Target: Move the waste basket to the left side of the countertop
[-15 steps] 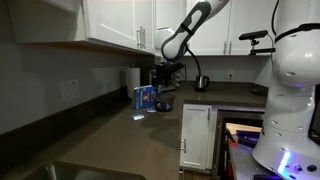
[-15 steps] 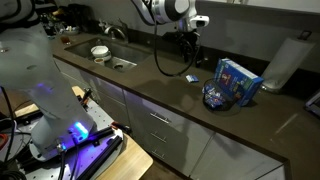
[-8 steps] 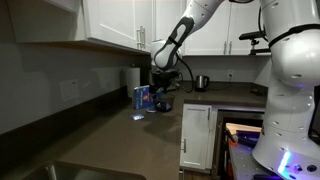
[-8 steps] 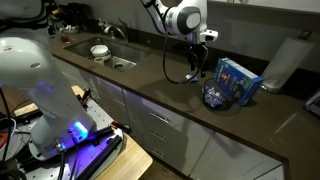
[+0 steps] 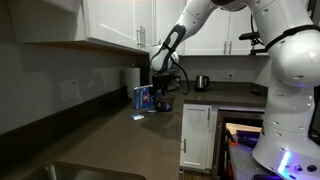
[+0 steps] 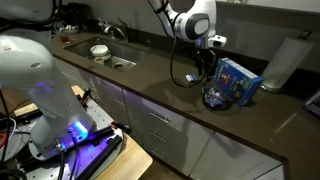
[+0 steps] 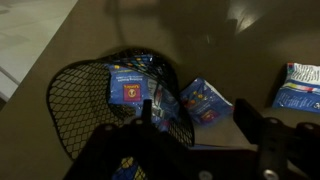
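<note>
Well to the left of the waste basket [image 6: 218, 97] in an exterior view, short of a sink [image 6: 100, 55], runs a long bare stretch of countertop [image 6: 150, 78], which I take to be where the basket is meant to go; that trip is not yet begun. The gripper [image 6: 205, 66] hangs just above the basket's left rim. The wrist view shows its fingers [image 7: 262, 135] spread wide with nothing between them, so I judge this to be the approach before the grasp. The next move calls for lowering one finger inside the rim and one outside, pinching the wire wall, then lifting enough to carry it leftward. The basket is a round bowl of dark open mesh flaring to its rim, see-through enough that the glossy blue packets [image 7: 130, 85] inside it show (loose cargo that could shift if it tips). Just right of the basket stands a blue box [image 6: 238, 80], printed cardboard by the look, crowding the far rim. Farther right is a white paper-towel roll [image 6: 285, 62]. The countertop is smooth, dark and faintly reflective.
</note>
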`<state>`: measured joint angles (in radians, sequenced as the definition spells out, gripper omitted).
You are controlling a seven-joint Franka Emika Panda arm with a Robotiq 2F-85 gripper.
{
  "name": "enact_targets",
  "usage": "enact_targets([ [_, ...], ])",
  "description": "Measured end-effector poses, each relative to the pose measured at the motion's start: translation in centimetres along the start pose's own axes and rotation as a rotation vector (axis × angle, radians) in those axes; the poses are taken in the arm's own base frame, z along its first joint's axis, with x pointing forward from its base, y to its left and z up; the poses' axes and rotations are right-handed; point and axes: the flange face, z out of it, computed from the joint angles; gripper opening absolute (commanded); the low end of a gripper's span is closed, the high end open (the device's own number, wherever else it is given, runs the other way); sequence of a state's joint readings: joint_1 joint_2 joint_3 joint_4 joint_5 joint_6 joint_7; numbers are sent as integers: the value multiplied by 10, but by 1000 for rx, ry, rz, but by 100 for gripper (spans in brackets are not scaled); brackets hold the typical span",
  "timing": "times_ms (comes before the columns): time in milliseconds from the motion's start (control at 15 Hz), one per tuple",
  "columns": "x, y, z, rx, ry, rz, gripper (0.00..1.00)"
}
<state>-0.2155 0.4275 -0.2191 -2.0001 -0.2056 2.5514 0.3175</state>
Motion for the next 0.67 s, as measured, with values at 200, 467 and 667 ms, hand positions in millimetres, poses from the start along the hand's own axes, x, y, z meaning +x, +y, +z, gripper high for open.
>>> enact_targets([
  [200, 13, 2, 4, -8, -2, 11, 72],
  [467, 23, 2, 8, -24, -19, 14, 73],
  [667, 27, 2, 9, -34, -38, 15, 44],
])
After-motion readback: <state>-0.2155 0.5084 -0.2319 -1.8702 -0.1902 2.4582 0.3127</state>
